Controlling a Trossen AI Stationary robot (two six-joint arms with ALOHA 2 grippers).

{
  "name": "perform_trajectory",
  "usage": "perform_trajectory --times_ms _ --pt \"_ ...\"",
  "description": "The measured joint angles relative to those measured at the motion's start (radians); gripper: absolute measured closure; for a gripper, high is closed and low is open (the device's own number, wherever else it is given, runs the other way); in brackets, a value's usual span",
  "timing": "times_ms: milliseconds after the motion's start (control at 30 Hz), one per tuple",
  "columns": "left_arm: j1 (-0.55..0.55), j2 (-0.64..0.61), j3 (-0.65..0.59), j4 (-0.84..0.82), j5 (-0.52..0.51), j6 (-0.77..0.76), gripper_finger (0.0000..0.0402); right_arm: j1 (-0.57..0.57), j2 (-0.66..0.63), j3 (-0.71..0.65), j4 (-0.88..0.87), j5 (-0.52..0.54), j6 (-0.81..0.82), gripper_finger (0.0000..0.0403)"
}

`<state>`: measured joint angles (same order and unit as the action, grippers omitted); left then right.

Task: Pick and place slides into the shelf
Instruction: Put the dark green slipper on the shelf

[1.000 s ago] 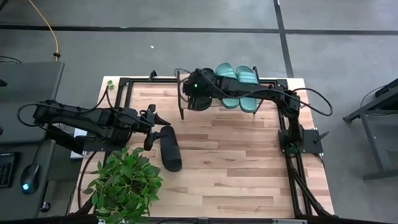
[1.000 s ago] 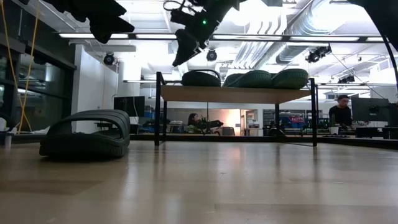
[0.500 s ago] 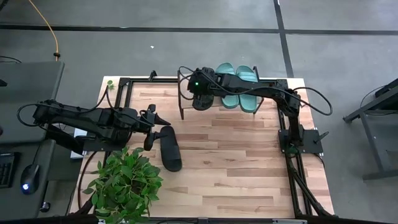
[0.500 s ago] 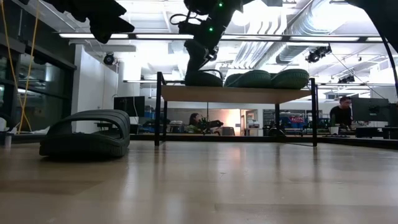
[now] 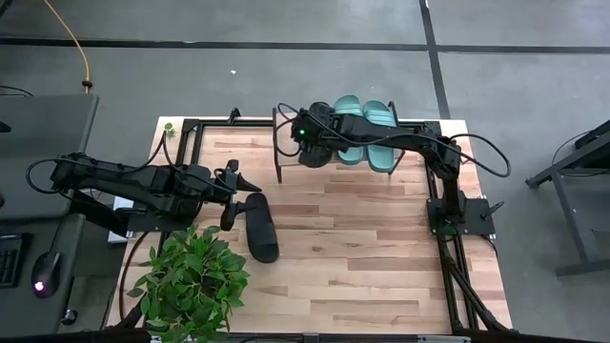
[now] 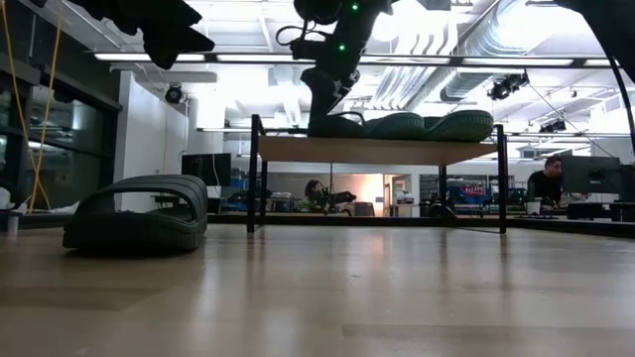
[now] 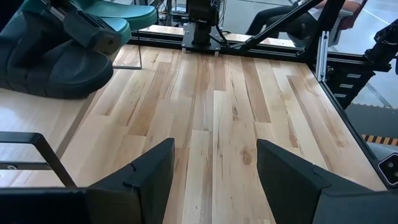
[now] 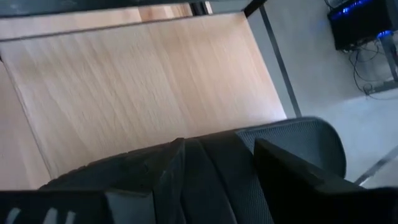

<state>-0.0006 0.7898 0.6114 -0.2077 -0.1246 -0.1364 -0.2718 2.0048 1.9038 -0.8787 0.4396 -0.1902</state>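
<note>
One black slide (image 5: 259,227) lies sole-down on the table; my open left gripper (image 5: 243,186) hovers just left of it and above it. A second black slide (image 6: 335,126) sits on the left part of the shelf (image 6: 397,150), against two teal slides (image 6: 402,126) (image 6: 461,124) resting side by side on the plank. My right gripper (image 5: 310,148) stands over that black slide, pointing down, part open around it. The left wrist view looks between my open left gripper (image 7: 214,174) toward the shelved black slide (image 7: 50,62). My right gripper (image 8: 214,168) comes from above, pointing down, with one finger (image 8: 165,171) on each side of the black slide's ribbed upper part (image 8: 211,168). The slide rests sole-down on the shelf plank (image 8: 143,81). How far back it reaches between the fingers is hidden.
A potted green plant (image 5: 191,281) stands at the table's near left corner, close to my left arm. Black frame rails (image 5: 443,238) run along the table's right and far edges. Bare tabletop (image 5: 362,248) stretches across the middle and right. A person sits in the room beyond (image 6: 546,174).
My right gripper has come down onto the shelf top, turned from slanted to upright, and shifted toward the teal slides. The black slide on the shelf has slid along the plank until it sits against the nearest teal one.
</note>
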Motion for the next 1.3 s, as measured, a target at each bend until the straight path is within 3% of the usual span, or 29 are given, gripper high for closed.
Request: perform_trajectory --times_ms 667,1300 --pt "0.0 0.0 0.0 -0.001 0.0 -0.002 0.0192 0.045 -0.016 0.098 -0.175 0.095 0.034 0.0221" --pt "0.0 0.0 0.0 -0.001 0.0 -0.003 0.0192 0.05 -0.016 0.106 -0.196 0.035 0.061 0.0221"
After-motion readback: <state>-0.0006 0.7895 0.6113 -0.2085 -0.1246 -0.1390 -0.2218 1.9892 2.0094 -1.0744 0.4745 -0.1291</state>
